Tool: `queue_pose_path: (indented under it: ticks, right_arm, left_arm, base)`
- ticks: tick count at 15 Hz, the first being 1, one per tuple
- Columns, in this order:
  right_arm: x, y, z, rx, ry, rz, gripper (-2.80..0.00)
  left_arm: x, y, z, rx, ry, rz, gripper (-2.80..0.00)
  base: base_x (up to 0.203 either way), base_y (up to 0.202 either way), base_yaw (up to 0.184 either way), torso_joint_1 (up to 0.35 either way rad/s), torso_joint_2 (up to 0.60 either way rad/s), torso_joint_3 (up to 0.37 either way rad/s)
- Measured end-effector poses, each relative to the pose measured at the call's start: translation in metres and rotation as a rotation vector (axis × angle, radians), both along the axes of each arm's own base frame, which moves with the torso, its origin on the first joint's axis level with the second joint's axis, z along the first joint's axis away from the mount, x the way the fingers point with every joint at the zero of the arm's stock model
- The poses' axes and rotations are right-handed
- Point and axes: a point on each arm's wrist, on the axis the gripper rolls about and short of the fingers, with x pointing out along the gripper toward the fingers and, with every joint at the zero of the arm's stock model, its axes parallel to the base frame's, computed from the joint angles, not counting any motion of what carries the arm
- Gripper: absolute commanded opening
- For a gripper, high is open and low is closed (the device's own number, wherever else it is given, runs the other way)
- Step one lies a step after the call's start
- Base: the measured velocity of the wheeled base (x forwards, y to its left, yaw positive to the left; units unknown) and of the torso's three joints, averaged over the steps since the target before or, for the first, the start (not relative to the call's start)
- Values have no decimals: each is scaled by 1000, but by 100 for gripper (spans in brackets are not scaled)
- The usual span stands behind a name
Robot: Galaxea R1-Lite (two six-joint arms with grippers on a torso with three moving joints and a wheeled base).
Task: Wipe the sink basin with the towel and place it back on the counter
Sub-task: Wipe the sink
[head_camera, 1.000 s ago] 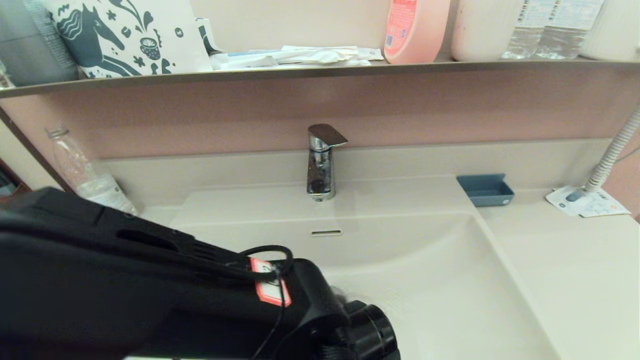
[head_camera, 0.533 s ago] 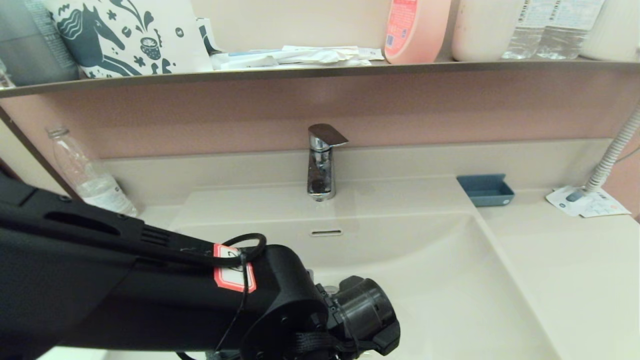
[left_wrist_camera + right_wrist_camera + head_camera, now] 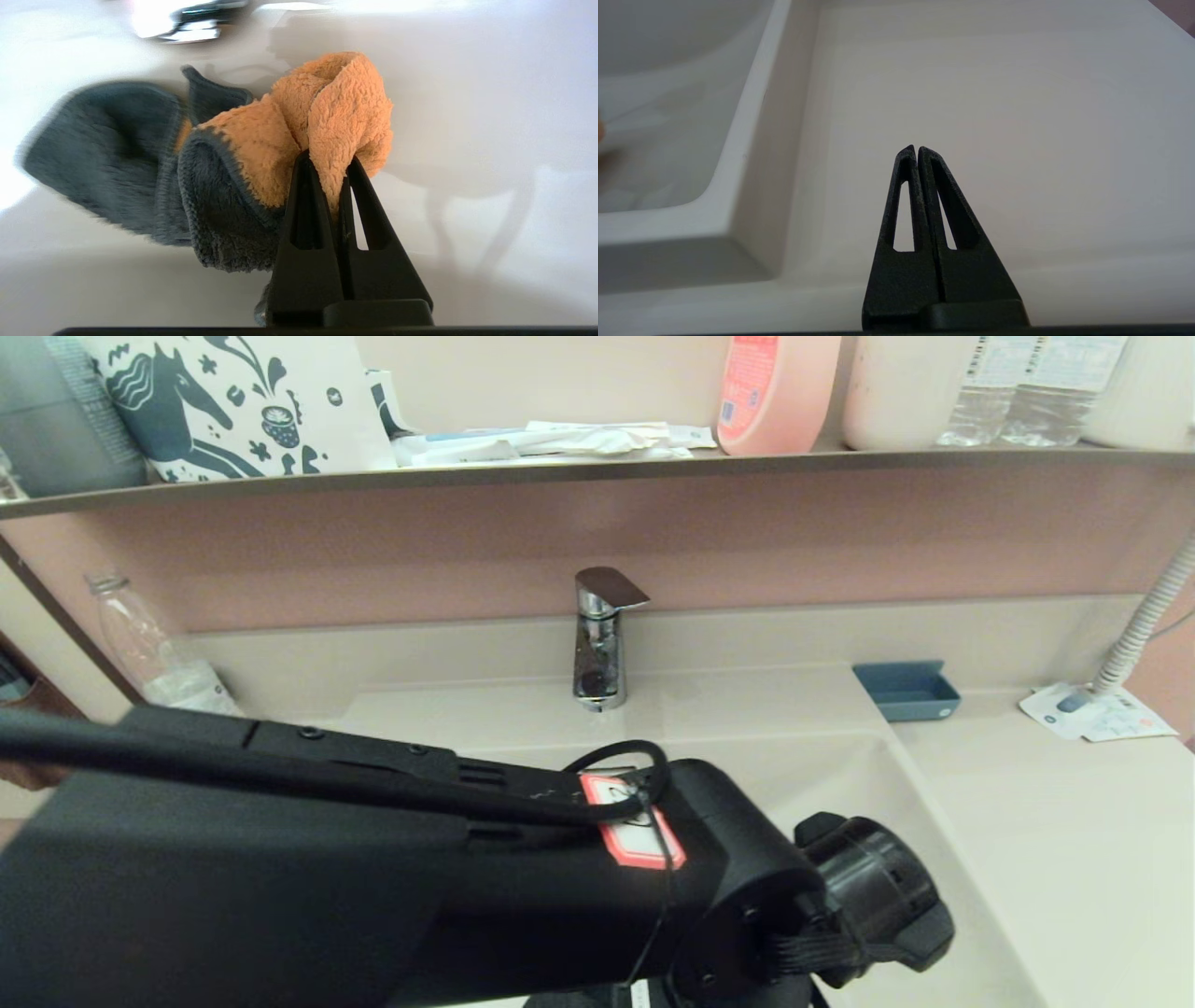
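Note:
My left gripper [image 3: 327,161] is shut on a fold of the towel [image 3: 327,107], a fluffy orange cloth with a dark grey back and trim. The towel hangs against the glossy off-white sink basin [image 3: 467,116], with a blurred chrome part [image 3: 187,23] just beyond it. In the head view my black left arm [image 3: 467,896] reaches across the basin [image 3: 822,775] and hides the gripper and towel. My right gripper [image 3: 917,148] is shut on nothing and hovers over the counter [image 3: 994,93] beside the basin's right rim [image 3: 738,154]. The right gripper does not show in the head view.
A chrome faucet [image 3: 597,639] stands behind the basin. A small blue tray [image 3: 906,691], a paper leaflet [image 3: 1097,712] and a ribbed hose [image 3: 1144,616] sit on the right of the counter [image 3: 1074,840]. A plastic bottle [image 3: 154,653] stands at the back left, under the brown shelf [image 3: 597,469].
My left arm has swung to the right across the basin; its wrist now sits near the basin's right side. Nothing else has moved.

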Motion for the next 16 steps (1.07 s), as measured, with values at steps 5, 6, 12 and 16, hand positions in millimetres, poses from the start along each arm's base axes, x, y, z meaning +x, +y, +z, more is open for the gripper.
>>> queue_pose_path:
  ticks: [5,6,12,16]
  right_arm:
    - [0,0,0,0,0,0,-280]
    - [0,0,0,0,0,0,-280]
    - [0,0,0,0,0,0,-280]
    - [0,0,0,0,0,0,-280]
  left_arm:
    - [-42,-51,-20,32,14,-173,-280]
    - [-44,-55,-25,27,11,-180,-280]
    - [-11,-51,-42,30,-7,-100,-280]
    - [9,-27,-60,154,-16,-27,-280]
  base:
    - [0,0,0,0,0,0]
    - [0,0,0,0,0,0]
    - [0,0,0,0,0,0]
    - [0,0,0,0,0,0]
